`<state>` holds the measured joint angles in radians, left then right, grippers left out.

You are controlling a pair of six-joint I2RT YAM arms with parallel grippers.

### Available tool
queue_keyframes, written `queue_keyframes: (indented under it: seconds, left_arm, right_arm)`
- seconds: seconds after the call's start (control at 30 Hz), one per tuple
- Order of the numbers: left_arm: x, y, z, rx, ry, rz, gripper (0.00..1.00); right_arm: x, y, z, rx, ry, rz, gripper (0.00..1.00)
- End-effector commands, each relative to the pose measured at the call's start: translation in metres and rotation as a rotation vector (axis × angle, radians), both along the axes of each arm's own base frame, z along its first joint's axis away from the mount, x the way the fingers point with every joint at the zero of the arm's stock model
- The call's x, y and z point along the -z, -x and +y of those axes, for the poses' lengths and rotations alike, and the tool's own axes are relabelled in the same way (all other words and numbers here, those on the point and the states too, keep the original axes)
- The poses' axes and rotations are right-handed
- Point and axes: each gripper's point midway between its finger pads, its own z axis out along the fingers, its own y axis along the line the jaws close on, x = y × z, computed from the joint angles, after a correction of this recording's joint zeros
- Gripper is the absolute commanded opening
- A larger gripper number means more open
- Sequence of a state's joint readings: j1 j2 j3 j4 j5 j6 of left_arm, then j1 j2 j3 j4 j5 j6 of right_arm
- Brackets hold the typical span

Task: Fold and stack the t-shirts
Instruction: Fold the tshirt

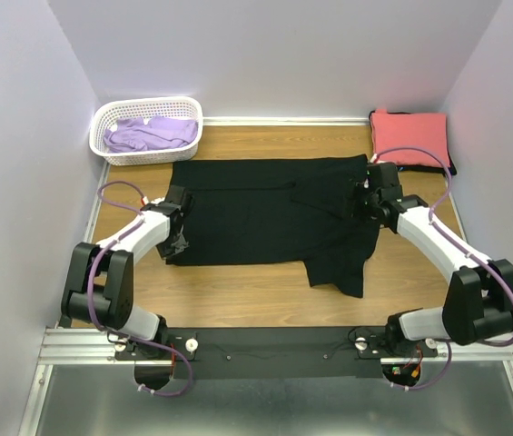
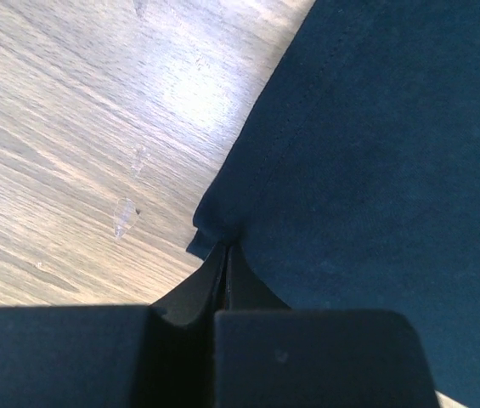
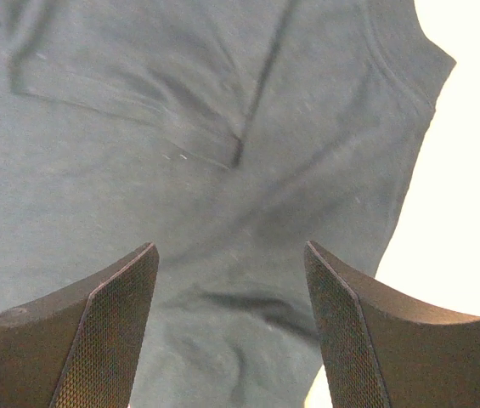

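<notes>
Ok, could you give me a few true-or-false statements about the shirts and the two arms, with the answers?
1. The left end effector is shut on the edge of the black t-shirt. True.
2. The right end effector grips that shirt too. False: it is open above the cloth.
3. The lavender t-shirt lies in the white basket. True.
4. The coral-red t-shirt is in the basket too. False: it lies folded at the far right corner of the table.
</notes>
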<state>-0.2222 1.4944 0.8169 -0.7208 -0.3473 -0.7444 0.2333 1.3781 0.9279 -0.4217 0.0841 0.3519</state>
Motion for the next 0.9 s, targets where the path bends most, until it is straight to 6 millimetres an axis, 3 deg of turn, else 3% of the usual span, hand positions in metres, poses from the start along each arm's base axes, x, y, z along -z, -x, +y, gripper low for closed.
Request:
queue_keyframes:
  seconds: [0.0, 0.1, 0.17, 0.3, 0.43, 0.57, 0.87]
  left_arm:
    - [-0.023, -0.015, -0.005, 0.025, 0.034, -0.097, 0.0]
    - [-0.039, -0.026, -0.008, 0.049, 0.05, -0.16, 0.0]
    - [-0.045, -0.032, -0.013, 0.079, 0.077, -0.215, 0.0]
    - [-0.042, -0.032, -0.019, 0.111, 0.112, -0.237, 0.0]
    - [-0.036, -0.03, -0.026, 0.145, 0.15, -0.256, 0.0]
    - [-0.037, -0.031, -0.024, 0.15, 0.153, -0.276, 0.0]
    - [-0.041, -0.034, -0.021, 0.156, 0.158, -0.307, 0.0]
  right_arm:
    - [0.014, 0.023, -0.022, 0.101, 0.051, 0.057, 0.77]
    - [0.033, 0.049, -0.04, 0.171, 0.087, 0.151, 0.75]
    - [0.044, 0.065, -0.042, 0.199, 0.026, 0.211, 0.73]
    - [0.049, 0.075, -0.05, 0.247, 0.014, 0.235, 0.7]
    - [0.061, 0.084, -0.07, 0.355, -0.035, 0.285, 0.66]
    - [0.068, 0.086, -0.079, 0.393, -0.109, 0.302, 0.61]
    - [0.08, 0.085, -0.065, 0.373, -0.2, 0.327, 0.53]
